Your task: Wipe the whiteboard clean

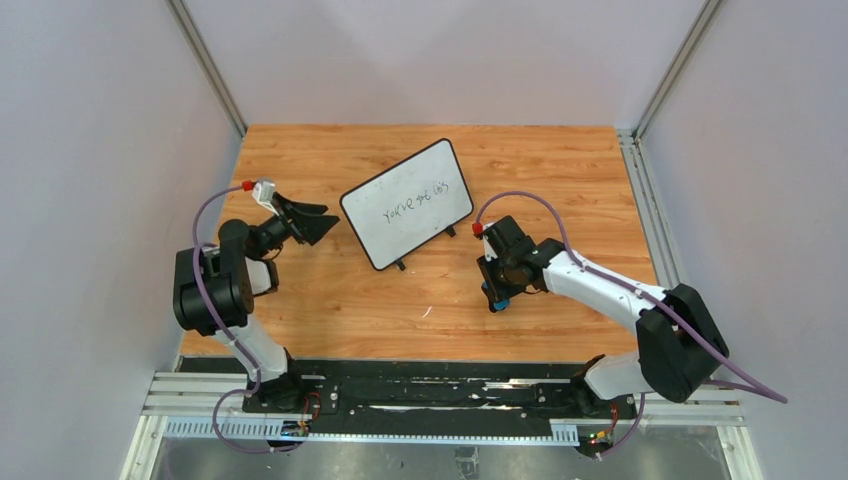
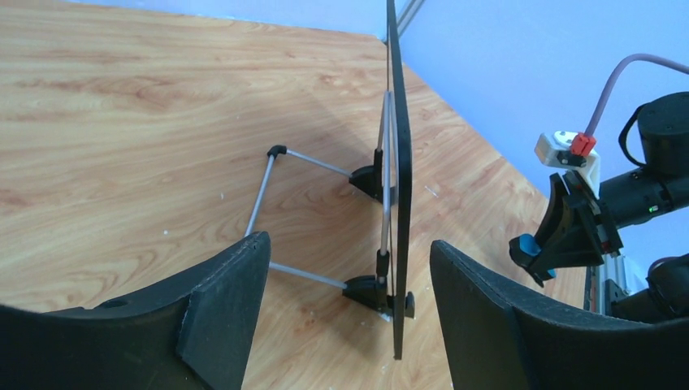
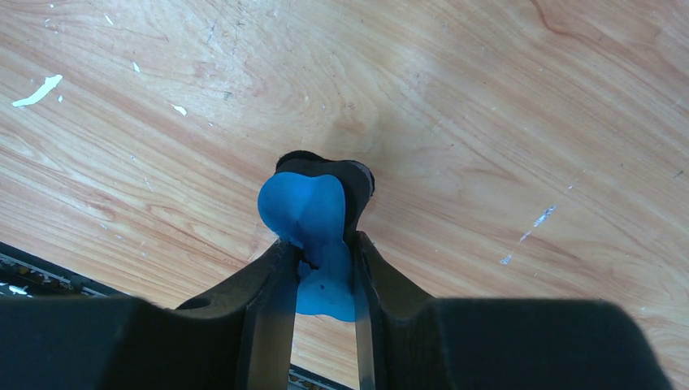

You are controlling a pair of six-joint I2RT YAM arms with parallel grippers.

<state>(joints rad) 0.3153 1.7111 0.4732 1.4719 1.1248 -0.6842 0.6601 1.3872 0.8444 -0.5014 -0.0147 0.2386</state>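
Note:
The whiteboard point(image 1: 408, 203) stands tilted on its wire stand mid-table, with dark handwriting across its face. In the left wrist view it shows edge-on point(image 2: 400, 179), with its black feet and stand rods behind. My left gripper point(image 1: 322, 223) is open and empty just left of the board's left edge; its jaws stand wide apart point(image 2: 349, 292) with the board's edge ahead between them, not touched. My right gripper point(image 1: 497, 292) is shut on the small blue eraser point(image 3: 313, 223), held just over the wood, to the right of and nearer than the board.
The wooden table point(image 1: 330, 300) is fenced by white walls on three sides. A black metal rail point(image 1: 430, 385) runs along the near edge by the arm bases. Small white flecks point(image 3: 36, 91) lie on the wood.

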